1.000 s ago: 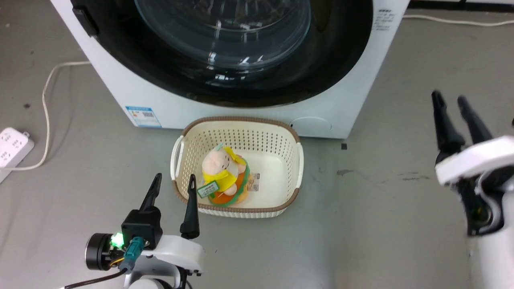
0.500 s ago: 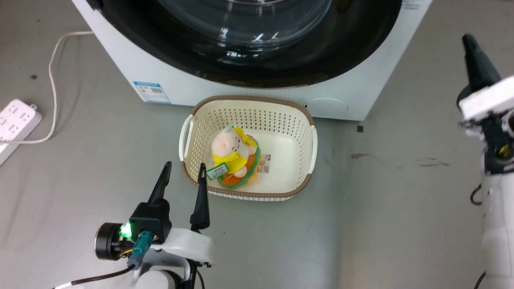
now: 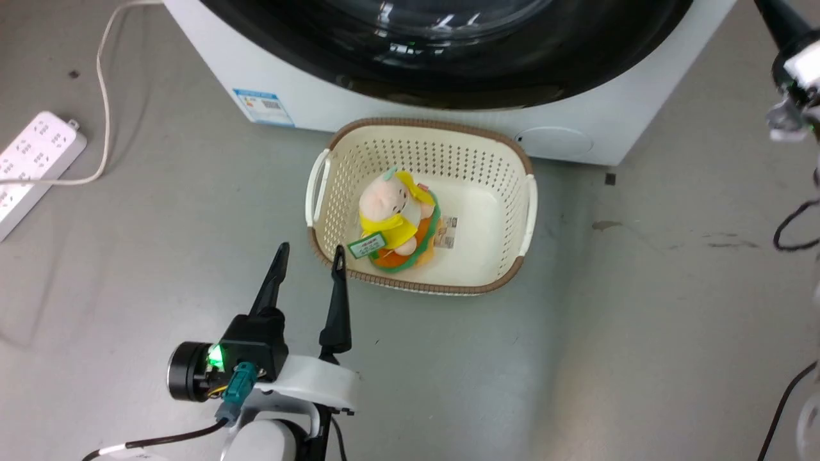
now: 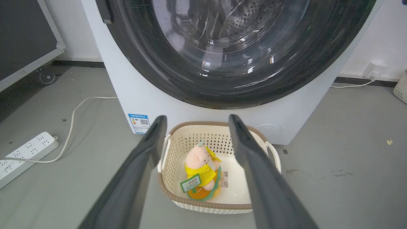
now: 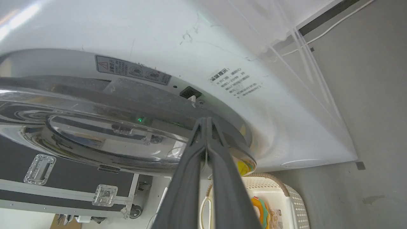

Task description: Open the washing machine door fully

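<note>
The washing machine (image 3: 307, 83) is a white front-loader at the top of the head view. Its glossy black washing machine door (image 4: 178, 82) with a clear glass bowl stands slightly ajar in the left wrist view. A small black tab (image 4: 103, 9) sits at its upper left. My left gripper (image 3: 309, 253) is open and empty above the floor, at the basket's near-left corner. The right gripper (image 5: 206, 119) is shut, its tips at the rim of the door (image 5: 95, 127), just below a small black slot (image 5: 190, 93) in the white front. Its dark fingers (image 3: 778, 25) reach the head view's top right corner.
A cream perforated basket (image 3: 512, 269) with a plush toy (image 3: 394, 218) stands on the floor right before the machine. A white power strip (image 3: 35, 160) and its cable (image 3: 102, 96) lie to the left. A black case with metal latches (image 5: 63, 178) stands beyond the door.
The right gripper has shut and moved to the door's right rim. The head camera has shifted, so the whole scene sits elsewhere in the picture. The left gripper stays open.
</note>
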Robot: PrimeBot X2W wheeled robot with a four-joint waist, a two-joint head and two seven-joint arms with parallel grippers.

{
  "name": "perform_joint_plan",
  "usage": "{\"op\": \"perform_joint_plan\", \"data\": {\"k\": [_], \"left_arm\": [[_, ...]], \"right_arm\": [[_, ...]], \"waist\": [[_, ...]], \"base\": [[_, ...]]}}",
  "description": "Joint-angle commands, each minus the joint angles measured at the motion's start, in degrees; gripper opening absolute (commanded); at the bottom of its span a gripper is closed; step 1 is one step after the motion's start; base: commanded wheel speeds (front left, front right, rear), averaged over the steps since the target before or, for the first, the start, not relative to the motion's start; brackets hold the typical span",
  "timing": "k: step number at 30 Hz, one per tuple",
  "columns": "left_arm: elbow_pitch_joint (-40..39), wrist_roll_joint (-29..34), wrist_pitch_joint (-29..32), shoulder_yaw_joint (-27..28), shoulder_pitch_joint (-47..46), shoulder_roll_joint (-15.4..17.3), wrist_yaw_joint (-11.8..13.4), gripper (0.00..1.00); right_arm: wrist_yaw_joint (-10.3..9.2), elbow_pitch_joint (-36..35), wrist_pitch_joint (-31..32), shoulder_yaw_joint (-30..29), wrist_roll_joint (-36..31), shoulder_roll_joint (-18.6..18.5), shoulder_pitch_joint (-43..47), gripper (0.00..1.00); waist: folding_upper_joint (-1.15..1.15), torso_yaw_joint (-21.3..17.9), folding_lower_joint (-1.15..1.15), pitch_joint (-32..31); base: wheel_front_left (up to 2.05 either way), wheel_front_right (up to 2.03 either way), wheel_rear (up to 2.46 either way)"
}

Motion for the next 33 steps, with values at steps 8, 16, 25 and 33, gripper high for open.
{"op": "perform_joint_plan", "data": {"k": [8, 16, 25, 33], "left_arm": [[-0.04, -1.24, -1.56, -1.97, -2.44, 0.06, 1.29, 1.00], [0.40, -1.99, -2.52, -3.54, -3.73, 0.07, 2.31, 1.00], [0.54, -2.78, -3.47, -5.04, -5.22, 0.08, 3.11, 1.00], [0.73, -3.12, -4.43, -6.12, -6.57, 0.08, 3.74, 1.00]], "right_arm": [[0.06, 9.76, 6.42, -2.17, 5.67, -2.78, -11.39, 0.00], [0.06, 16.15, 13.78, -3.42, 9.69, -4.21, -18.01, 0.00], [0.06, 21.21, 17.59, -4.65, 13.01, -5.77, -23.92, 0.00], [0.06, 26.02, 22.22, -5.42, 15.74, -6.63, -28.73, 0.00]], "waist": [[0.00, 1.80, -0.01, 3.43], [0.00, 2.52, -0.01, 5.54], [0.00, 3.23, -0.01, 7.60], [0.00, 3.88, -0.01, 9.94]], "base": [[0.00, 0.00, 0.00], [0.00, 0.00, 0.00], [0.00, 0.00, 0.00], [0.00, 0.00, 0.00]]}}
